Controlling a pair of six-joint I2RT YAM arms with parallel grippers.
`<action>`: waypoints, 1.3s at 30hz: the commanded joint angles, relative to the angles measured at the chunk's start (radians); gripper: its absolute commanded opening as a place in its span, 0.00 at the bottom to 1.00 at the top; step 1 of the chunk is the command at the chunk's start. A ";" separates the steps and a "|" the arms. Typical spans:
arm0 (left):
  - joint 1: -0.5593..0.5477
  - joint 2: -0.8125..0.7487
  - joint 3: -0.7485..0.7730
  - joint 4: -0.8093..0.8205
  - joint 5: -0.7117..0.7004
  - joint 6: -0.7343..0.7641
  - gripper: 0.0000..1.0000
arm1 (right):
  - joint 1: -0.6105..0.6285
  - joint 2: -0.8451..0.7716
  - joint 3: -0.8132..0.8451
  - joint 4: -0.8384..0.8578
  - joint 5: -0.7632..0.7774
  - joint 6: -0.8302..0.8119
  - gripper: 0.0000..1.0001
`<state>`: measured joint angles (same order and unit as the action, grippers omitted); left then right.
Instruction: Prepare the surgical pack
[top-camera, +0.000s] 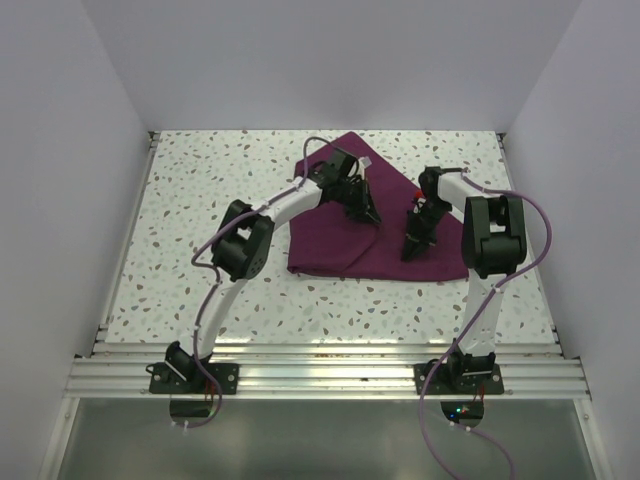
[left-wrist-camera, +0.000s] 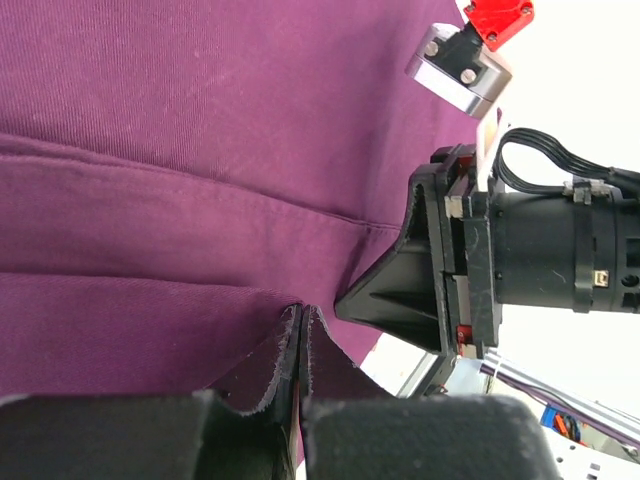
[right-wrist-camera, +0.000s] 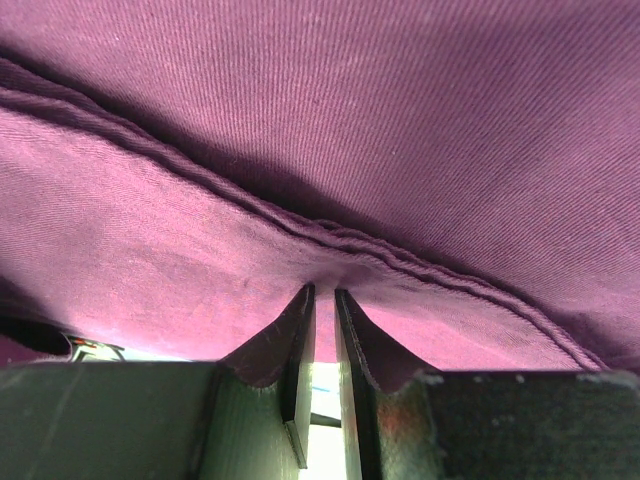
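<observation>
The surgical pack is a plum-purple cloth lying folded on the speckled table, right of centre. My left gripper points down onto its middle. In the left wrist view its jaws are pressed together, and a fold of the cloth runs into the tips. My right gripper stands close beside it, further right and nearer the front. Its jaws leave only a narrow slit, and the hemmed cloth lies beneath them. Nothing but cloth shows of the pack.
The speckled table is boxed in by white walls at the left, back and right. An aluminium rail carries both arm bases along the near edge. The right arm's black wrist sits very close to my left fingers.
</observation>
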<state>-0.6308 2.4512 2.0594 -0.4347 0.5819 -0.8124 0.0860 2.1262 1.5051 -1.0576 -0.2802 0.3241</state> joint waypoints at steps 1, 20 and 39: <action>-0.007 0.019 0.064 0.030 0.041 -0.014 0.00 | 0.011 0.063 -0.016 0.117 0.049 0.003 0.18; 0.175 -0.590 -0.620 0.034 -0.102 0.490 0.12 | 0.004 -0.189 0.107 0.102 -0.046 0.081 0.50; 0.191 -0.678 -1.039 0.177 0.030 0.549 0.00 | -0.002 -0.092 0.041 0.298 -0.387 0.239 0.32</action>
<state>-0.4461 1.7813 1.0622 -0.3061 0.6067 -0.2855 0.1246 2.0384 1.5467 -0.7799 -0.6292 0.5243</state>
